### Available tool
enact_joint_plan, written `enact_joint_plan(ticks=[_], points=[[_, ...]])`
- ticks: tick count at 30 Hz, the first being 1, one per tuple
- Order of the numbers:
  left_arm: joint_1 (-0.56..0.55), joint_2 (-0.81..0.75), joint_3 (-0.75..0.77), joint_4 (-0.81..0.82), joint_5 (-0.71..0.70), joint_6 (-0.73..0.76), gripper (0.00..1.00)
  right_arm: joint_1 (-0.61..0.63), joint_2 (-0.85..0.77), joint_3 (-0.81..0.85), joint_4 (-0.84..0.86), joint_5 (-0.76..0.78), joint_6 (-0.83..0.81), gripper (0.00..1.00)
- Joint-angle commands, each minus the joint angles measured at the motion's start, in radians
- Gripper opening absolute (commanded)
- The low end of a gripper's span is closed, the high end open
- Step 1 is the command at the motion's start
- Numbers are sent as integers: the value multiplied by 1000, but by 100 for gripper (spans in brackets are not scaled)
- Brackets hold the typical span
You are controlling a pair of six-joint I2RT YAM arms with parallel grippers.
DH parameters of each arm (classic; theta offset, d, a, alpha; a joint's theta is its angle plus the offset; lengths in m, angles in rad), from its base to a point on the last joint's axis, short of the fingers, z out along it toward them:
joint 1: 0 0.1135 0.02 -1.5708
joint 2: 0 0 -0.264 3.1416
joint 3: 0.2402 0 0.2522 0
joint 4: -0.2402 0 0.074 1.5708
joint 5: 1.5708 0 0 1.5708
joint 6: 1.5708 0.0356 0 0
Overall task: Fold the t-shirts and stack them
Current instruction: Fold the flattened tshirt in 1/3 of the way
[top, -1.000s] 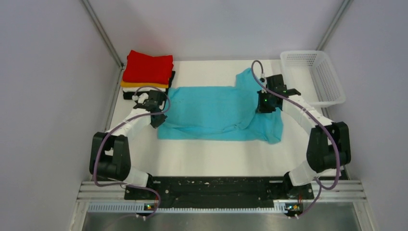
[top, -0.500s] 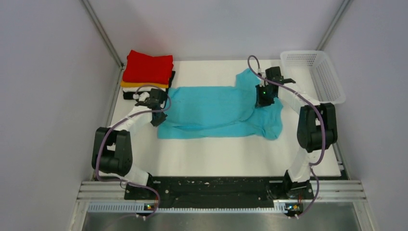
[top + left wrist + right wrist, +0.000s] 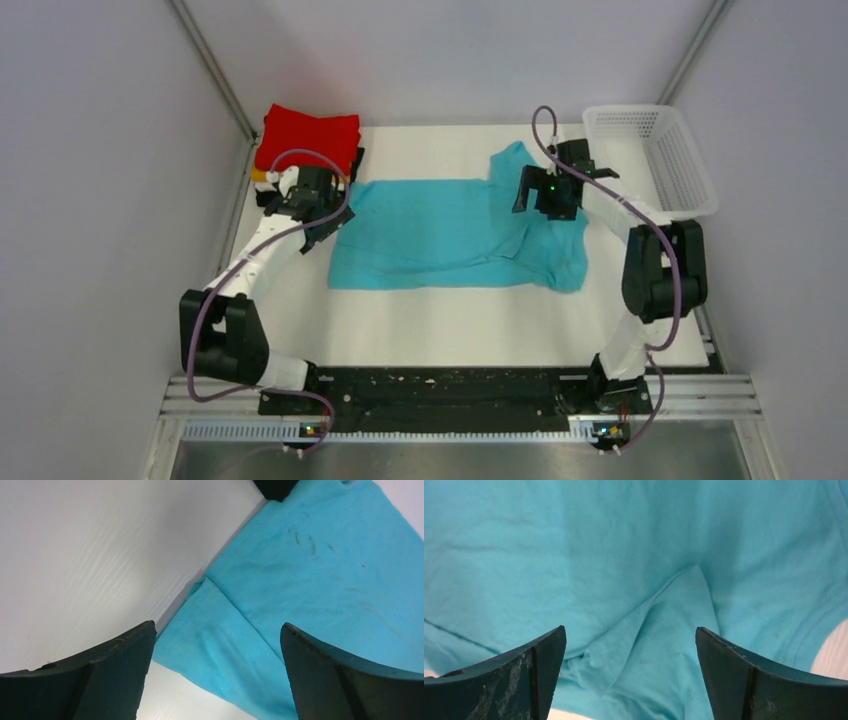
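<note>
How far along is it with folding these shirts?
Done: a folded stack topped by the red shirt, far left. In hand: the turquoise shirt lies spread out, left gripper and right gripper open above it, holding nothing. Left: folding and stacking it.

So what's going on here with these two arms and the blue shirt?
Two robot arms are folding t-shirts. A turquoise shirt lies spread on the table. The left fingers hover open over its left edge and the right fingers hover open over its sleeve end; neither holds it. Folded shirts, a red shirt on top, sit stacked far left; a basket stands far right.
</note>
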Motion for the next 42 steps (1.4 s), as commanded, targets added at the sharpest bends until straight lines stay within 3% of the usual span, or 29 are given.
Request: enact_joint_plan(ticks=[1, 5, 10, 14, 20, 24, 28, 34, 38, 42], points=[[-8, -52, -16, 2, 109, 38, 99, 1, -239, -183, 107, -31, 85, 99], [-17, -86, -100, 58, 198, 58, 99, 55, -343, -373, 188, -113, 117, 99], [-22, -140, -165, 63, 210, 67, 99, 102, -305, -394, 248, -86, 164, 99], [-22, -188, -205, 47, 184, 64, 99, 117, -200, -343, 293, -88, 183, 99], [-21, -219, -214, 10, 152, 60, 99, 162, -26, -133, 320, -129, 215, 99], [-22, -233, -212, 18, 168, 57, 99, 182, 31, 19, 285, -53, 287, 99], [-22, -218, -207, 50, 212, 57, 99, 182, 26, 68, 216, 37, 326, 99], [-36, -148, -205, 111, 294, 64, 99, 181, -199, -139, 83, 171, 225, 99], [-75, -96, -203, 163, 332, 61, 99, 182, -471, -364, 50, 128, 158, 99], [-101, -46, -197, 198, 355, 60, 99, 182, -671, -485, -1, 36, 157, 99]])
